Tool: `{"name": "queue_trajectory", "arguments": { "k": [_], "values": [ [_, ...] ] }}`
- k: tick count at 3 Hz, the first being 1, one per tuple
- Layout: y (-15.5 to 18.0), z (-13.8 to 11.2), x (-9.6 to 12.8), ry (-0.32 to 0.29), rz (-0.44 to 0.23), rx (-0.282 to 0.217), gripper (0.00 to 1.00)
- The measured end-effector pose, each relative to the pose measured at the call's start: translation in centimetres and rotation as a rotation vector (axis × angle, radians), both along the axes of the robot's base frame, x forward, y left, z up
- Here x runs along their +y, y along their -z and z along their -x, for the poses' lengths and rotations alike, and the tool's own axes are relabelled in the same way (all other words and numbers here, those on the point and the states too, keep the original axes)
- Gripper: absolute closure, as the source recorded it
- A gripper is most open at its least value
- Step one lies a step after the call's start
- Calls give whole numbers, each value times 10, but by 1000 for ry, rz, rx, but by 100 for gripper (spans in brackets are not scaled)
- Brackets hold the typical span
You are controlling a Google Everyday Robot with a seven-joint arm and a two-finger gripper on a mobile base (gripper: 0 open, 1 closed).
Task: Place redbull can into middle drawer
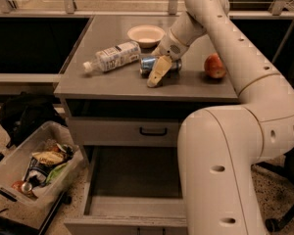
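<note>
The redbull can [148, 64] lies on its side on the grey cabinet top [108, 84], between the bottle and the apple. My gripper [158, 72] is down on the can and covers its middle, so only the can's two ends show. The middle drawer [132, 177] stands pulled open low at the front of the cabinet, and its grey floor is bare. My arm reaches in from the right and hides the drawer's right side.
A white-labelled clear plastic bottle [112, 58] lies left of the can. A white bowl [146, 35] stands behind it and an apple [214, 66] to its right. A closed drawer front with a black handle [153, 131] is above the open drawer. A plastic bin of trash [36, 168] stands on the floor at the left.
</note>
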State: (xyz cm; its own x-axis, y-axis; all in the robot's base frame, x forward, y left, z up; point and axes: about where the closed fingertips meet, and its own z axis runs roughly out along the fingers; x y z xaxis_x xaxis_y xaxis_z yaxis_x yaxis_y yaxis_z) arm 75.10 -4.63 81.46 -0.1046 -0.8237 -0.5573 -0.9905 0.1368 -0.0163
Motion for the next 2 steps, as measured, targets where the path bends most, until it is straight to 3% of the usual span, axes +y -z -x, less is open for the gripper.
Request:
{"name": "queue_trajectory", "arguments": {
  "k": [2],
  "values": [
    [0,0,0,0,0,0,88]
  ]
}}
